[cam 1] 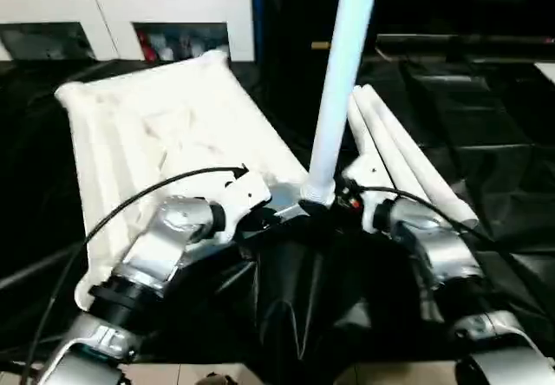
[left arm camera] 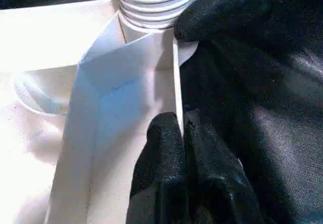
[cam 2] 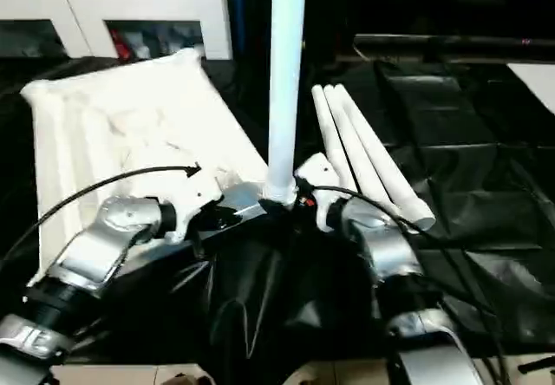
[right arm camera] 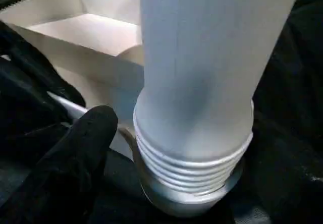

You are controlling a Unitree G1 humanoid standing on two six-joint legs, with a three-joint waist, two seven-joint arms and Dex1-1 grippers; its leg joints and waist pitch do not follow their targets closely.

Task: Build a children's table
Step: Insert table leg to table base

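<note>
Leg upright in tabletop corner socket

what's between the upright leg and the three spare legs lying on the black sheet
The right gripper, at the upright leg's base; beyond it, bare black sheet up to the spare legs, in the eye views.

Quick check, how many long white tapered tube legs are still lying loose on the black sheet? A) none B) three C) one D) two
B: three white tapered tube legs lie side by side on the black sheet, while a fourth leg stands upright at the near corner of the white plastic table top.
</note>
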